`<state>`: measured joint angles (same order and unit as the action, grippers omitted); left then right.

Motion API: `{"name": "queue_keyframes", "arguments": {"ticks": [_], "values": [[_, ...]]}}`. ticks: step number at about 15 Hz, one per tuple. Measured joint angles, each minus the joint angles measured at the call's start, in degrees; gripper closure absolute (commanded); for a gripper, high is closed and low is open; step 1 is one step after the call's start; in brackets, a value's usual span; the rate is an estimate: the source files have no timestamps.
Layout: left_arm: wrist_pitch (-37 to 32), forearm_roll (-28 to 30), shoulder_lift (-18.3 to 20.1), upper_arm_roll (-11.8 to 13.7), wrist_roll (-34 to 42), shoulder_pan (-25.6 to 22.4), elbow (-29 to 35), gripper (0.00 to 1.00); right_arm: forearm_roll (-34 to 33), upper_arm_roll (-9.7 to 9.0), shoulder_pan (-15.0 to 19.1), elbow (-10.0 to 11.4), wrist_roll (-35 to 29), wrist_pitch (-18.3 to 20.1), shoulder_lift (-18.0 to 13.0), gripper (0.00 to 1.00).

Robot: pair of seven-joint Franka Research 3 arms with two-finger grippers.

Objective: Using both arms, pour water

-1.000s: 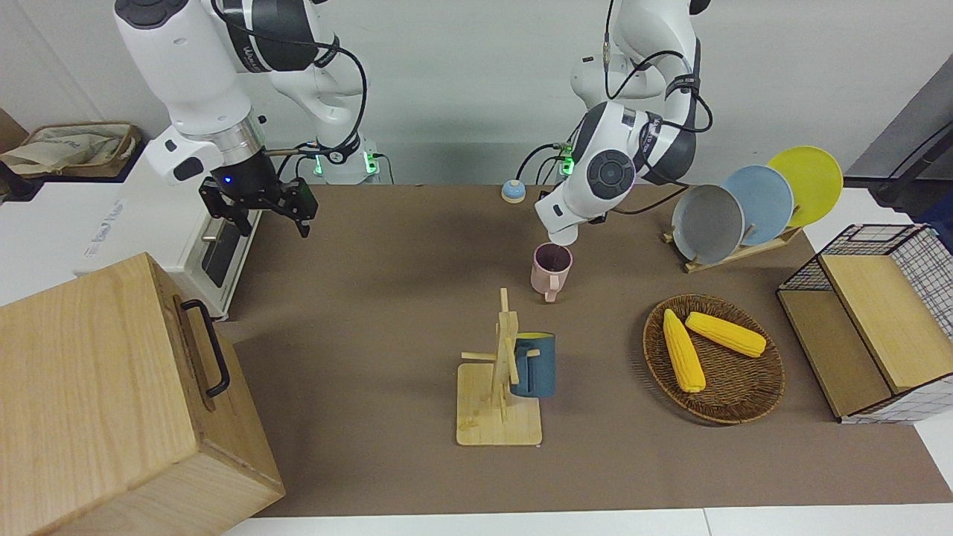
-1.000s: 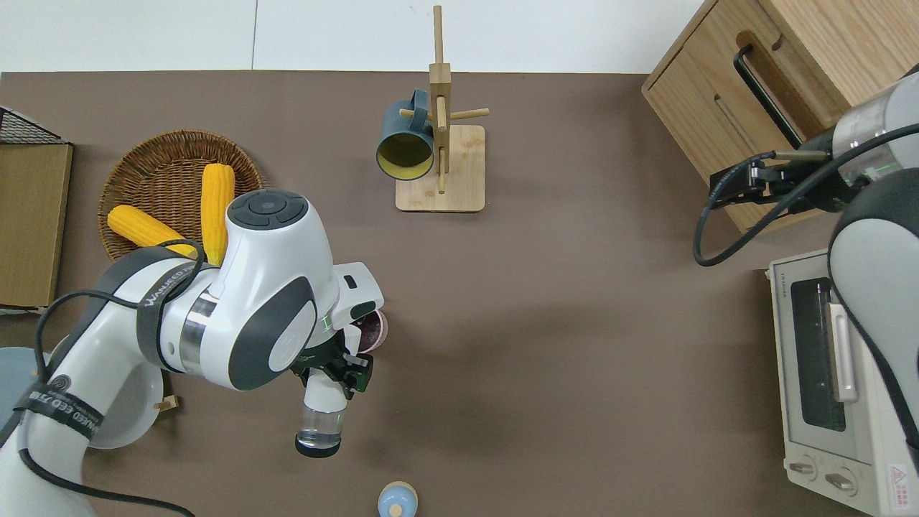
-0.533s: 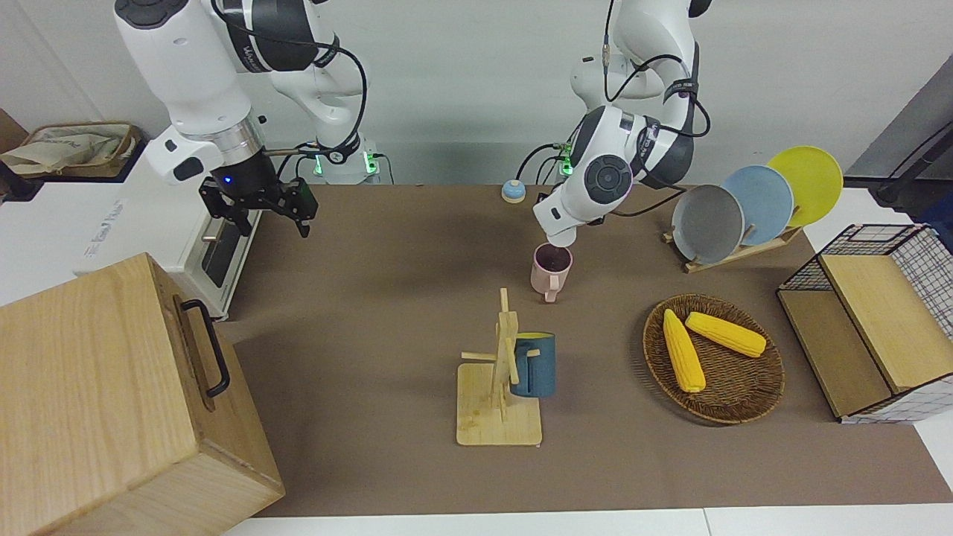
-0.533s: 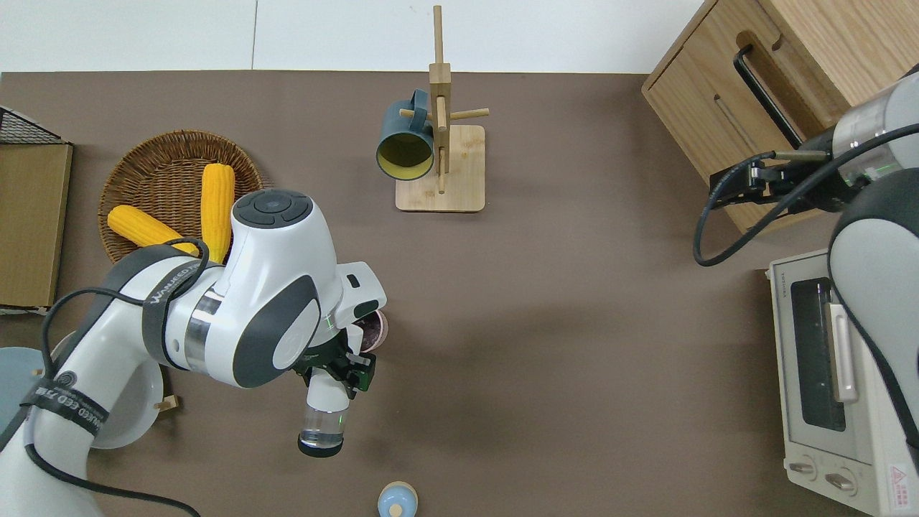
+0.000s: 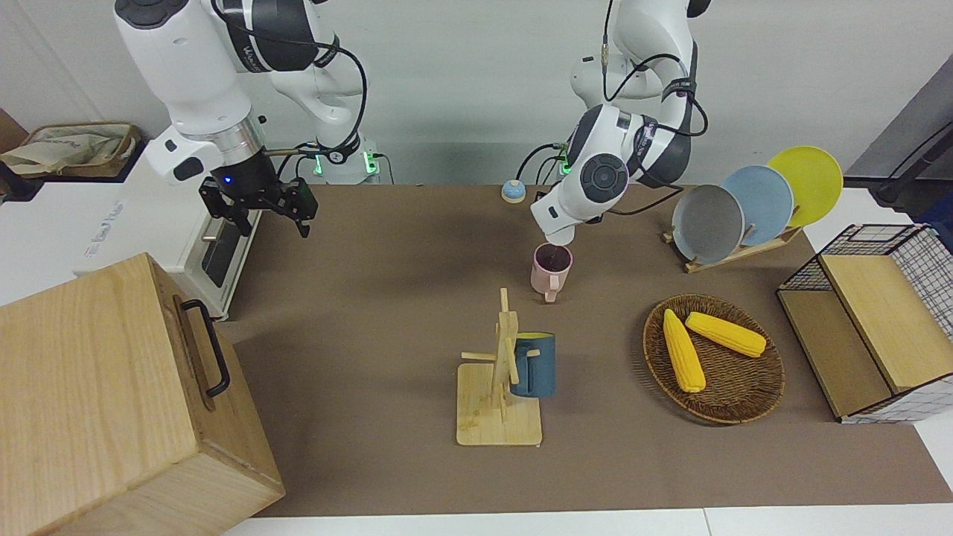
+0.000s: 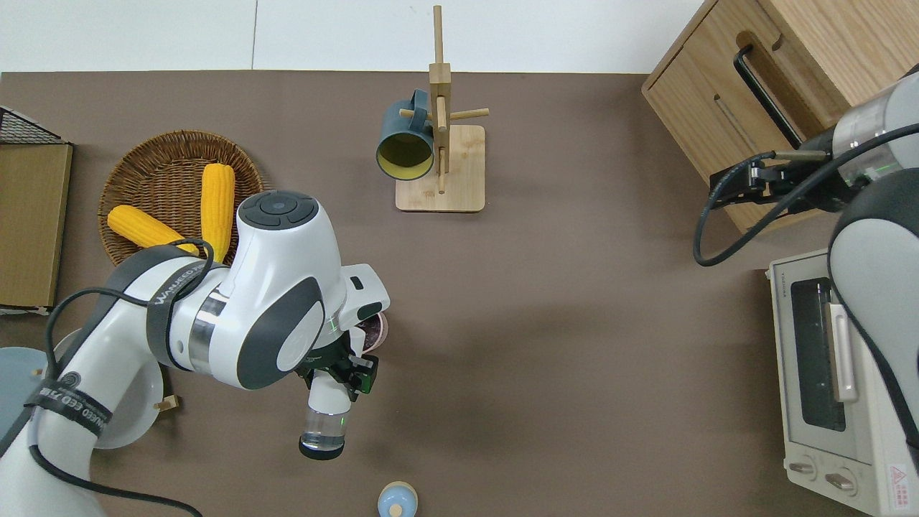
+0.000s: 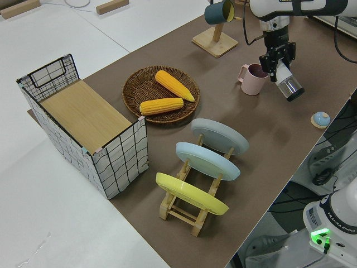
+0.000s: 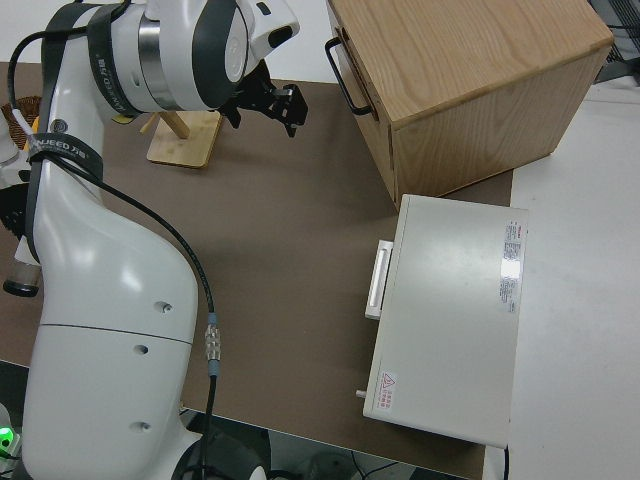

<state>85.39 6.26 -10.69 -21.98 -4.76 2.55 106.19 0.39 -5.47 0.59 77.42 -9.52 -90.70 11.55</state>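
My left gripper [image 6: 336, 373] is shut on a clear bottle [image 6: 322, 427], which it holds tipped on its side. The bottle's upper end points at a pink mug [image 5: 551, 271] standing mid-table, and its base points back toward the robots. In the left side view the left gripper [image 7: 279, 58] hangs just beside the mug's [image 7: 253, 80] rim, with the bottle [image 7: 289, 85] slanting down away from it. The mug's inside looks dark. In the overhead view the arm covers most of the mug [image 6: 375, 331]. My right gripper [image 5: 272, 219] is parked and open, with nothing in it.
A wooden mug tree [image 5: 500, 387] with a blue mug [image 5: 534, 365] stands farther from the robots than the pink mug. Toward the left arm's end are a corn basket [image 5: 737, 406], a plate rack [image 5: 752, 205] and a wire crate [image 5: 875, 320]. A wooden box [image 5: 112, 402], toaster oven [image 6: 836, 380] and small blue bell [image 6: 397, 499] are there too.
The left arm's wrist has turned a little, shifting the tipped bottle slightly at the pink mug. The right arm has not moved.
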Motion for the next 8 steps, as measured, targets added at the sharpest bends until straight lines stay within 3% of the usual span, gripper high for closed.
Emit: {"name": "queue_keyframes", "arguments": {"ticks": [8], "values": [[-0.04, -0.02, 0.00, 0.00, -0.39, 0.01, -0.05, 1.00, 0.00, 0.00, 0.00, 0.00, 0.00, 0.00, 0.00, 0.009]]}}
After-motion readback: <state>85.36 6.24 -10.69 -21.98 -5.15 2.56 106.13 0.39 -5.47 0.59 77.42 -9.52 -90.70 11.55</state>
